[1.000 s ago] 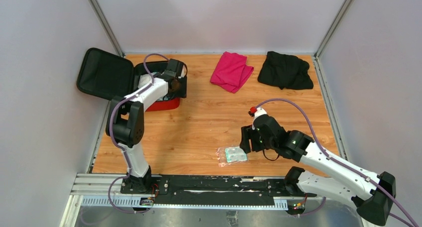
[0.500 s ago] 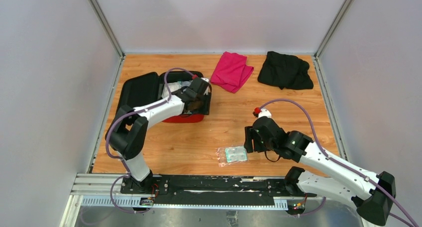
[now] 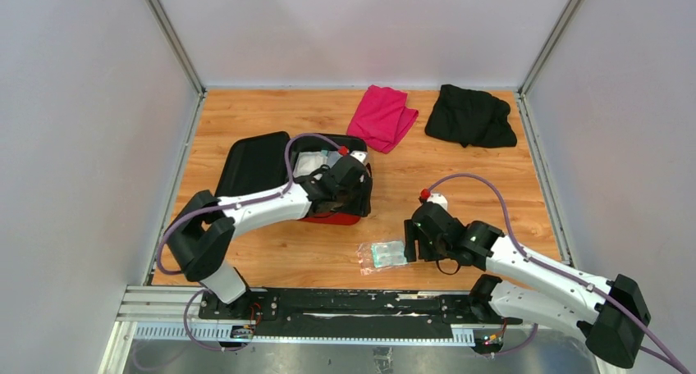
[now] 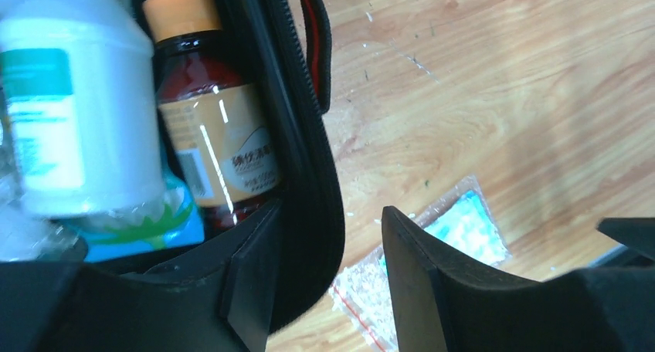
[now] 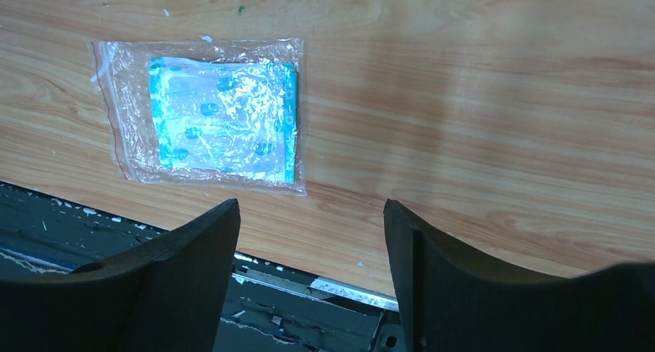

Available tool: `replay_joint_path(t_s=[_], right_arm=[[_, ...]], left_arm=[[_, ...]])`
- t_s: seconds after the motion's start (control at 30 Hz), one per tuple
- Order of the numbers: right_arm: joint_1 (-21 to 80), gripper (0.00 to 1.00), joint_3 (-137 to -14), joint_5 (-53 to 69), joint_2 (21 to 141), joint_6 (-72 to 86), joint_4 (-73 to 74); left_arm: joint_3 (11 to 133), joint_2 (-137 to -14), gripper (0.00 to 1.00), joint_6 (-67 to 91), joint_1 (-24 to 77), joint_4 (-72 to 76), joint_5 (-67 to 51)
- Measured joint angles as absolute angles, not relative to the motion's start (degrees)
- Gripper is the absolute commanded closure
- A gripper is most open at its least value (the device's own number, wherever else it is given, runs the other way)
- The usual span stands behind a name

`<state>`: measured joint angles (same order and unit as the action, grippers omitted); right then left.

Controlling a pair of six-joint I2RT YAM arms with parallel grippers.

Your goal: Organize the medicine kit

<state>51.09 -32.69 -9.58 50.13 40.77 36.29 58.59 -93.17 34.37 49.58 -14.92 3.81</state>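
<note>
Closest to me, near the front edge of the table, lies a clear plastic bag with a teal blister sheet inside, flat on the wood. The right gripper sits just to the right of it. From its wrist camera its fingers are spread wide over bare wood, with nothing between them, and the bag is off to one side of the gap.

Further back and to the left, the medicine kit lies open on the table, left of centre. Its black-lined lid is folded out flat on the left side. The left gripper straddles the kit's right-hand wall, with one finger inside the case against the lining. The other finger is outside, where a strip of wood shows between it and the wall, so the jaws are parted and not clamped. Inside the kit, by that wall, lie a brown bottle with a tan label and a white bottle.

At the far edge lie a folded pink cloth and, right of it, a crumpled black cloth, the two close together.
</note>
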Motion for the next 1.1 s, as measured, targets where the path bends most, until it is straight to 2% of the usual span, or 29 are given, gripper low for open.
replay_joint_path(t_s=[0.17, 0.33, 0.63, 0.8, 0.9, 1.1], right_arm=[[51.1, 0.27, -32.3, -8.8, 50.9, 41.6, 35.0], [51.1, 0.27, -32.3, -8.4, 51.3, 42.0, 33.2], [51.0, 0.28, -32.8, -7.4, 59.0, 41.7, 30.1], [51.0, 0.29, -34.7, -6.3, 61.5, 41.1, 28.0], [51.0, 0.29, -35.2, -5.3, 62.1, 40.9, 27.0], [51.0, 0.29, -35.2, -3.6, 62.1, 40.9, 26.6]], left_arm=[[56.4, -83.9, 0.37, 34.7, 49.5, -16.0, 6.9], [52.6, -69.8, 0.36, 34.7, 48.8, -15.9, 11.9], [33.8, -44.8, 0.31, 41.3, 44.5, -19.1, 15.4], [23.6, -29.6, 0.21, 48.5, 40.8, -21.9, 15.5], [19.1, -22.4, 0.12, 52.6, 36.8, -22.9, 14.6], [11.9, -13.1, 0.05, 59.4, 28.9, -19.7, 10.7]])
